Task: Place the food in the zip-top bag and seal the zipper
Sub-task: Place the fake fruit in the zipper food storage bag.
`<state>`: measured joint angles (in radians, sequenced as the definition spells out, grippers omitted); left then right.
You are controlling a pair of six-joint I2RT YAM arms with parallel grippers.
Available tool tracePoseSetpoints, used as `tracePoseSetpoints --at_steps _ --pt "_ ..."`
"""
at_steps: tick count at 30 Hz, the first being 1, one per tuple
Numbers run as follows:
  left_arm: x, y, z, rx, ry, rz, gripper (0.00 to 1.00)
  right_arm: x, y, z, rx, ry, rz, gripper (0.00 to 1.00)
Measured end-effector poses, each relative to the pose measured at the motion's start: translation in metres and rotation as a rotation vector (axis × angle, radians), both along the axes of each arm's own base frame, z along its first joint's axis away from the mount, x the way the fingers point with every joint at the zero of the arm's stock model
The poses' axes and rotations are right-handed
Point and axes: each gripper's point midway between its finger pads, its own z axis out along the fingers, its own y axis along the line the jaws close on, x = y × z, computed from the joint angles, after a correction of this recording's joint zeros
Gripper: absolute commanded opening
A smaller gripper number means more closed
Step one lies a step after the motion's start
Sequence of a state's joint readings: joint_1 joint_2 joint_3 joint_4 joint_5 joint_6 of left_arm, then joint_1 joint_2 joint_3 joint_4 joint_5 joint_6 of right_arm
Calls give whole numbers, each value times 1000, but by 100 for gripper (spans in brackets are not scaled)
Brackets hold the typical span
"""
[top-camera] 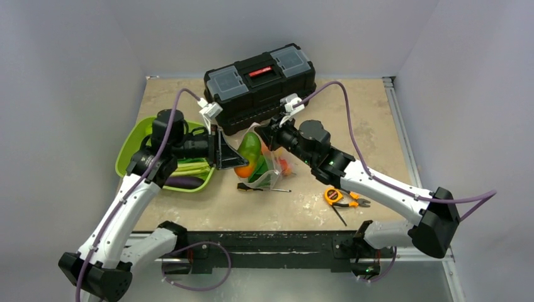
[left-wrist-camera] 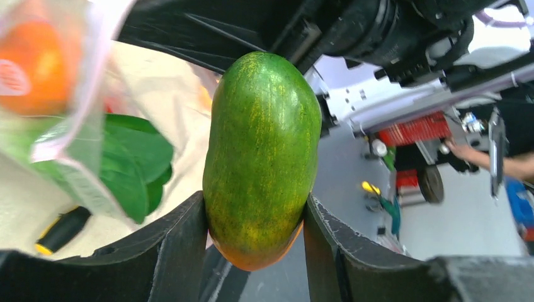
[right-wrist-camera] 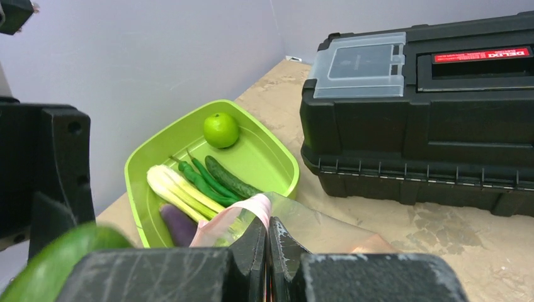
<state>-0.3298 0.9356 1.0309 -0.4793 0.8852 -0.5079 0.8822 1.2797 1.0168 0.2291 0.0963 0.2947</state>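
Note:
My left gripper (left-wrist-camera: 255, 233) is shut on a green fruit with an orange tip (left-wrist-camera: 261, 151) and holds it above the mouth of the clear zip-top bag (top-camera: 269, 168). The top view shows this fruit (top-camera: 250, 146) beside the left gripper (top-camera: 230, 154). My right gripper (right-wrist-camera: 267, 229) is shut on the bag's pinkish zipper strip (right-wrist-camera: 249, 211) and holds that edge up. It also shows in the top view (top-camera: 267, 135). The bag holds an orange (left-wrist-camera: 34, 66), a leafy green piece (left-wrist-camera: 135, 163) and something red (top-camera: 284, 167).
A black toolbox (top-camera: 259, 85) stands at the back. A lime-green tray (right-wrist-camera: 264, 157) at the left holds a green apple (right-wrist-camera: 221, 130), green chili peppers, a cucumber, a leek and a purple eggplant (top-camera: 184, 182). A screwdriver (top-camera: 261, 187), a tape measure (top-camera: 332, 195) and pliers (top-camera: 352, 201) lie near the front.

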Motion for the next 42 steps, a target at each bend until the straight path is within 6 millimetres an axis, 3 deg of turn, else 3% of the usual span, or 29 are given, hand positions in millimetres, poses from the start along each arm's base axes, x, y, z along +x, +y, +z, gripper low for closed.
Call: tracePoseSetpoints --at_steps 3,6,14,20,30,37,42 --pt "-12 -12 -3 27 44 -85 0 0 0 0 0 0 -1 0" --pt "-13 -17 -21 89 144 -101 0 0 0 0 -1 0 -3 0" --pt "-6 -11 -64 244 428 -15 0 -3 -1 6 10 -14 10 0" --pt "1 -7 -81 301 536 75 0 -18 5 18 40 -53 98 0" --pt "33 -11 -72 245 555 266 14 -25 15 14 45 -45 172 0" --pt "40 -10 -58 242 435 366 20 -23 23 1 50 6 176 0" --pt "44 -10 -66 289 397 404 30 -22 26 1 62 18 177 0"
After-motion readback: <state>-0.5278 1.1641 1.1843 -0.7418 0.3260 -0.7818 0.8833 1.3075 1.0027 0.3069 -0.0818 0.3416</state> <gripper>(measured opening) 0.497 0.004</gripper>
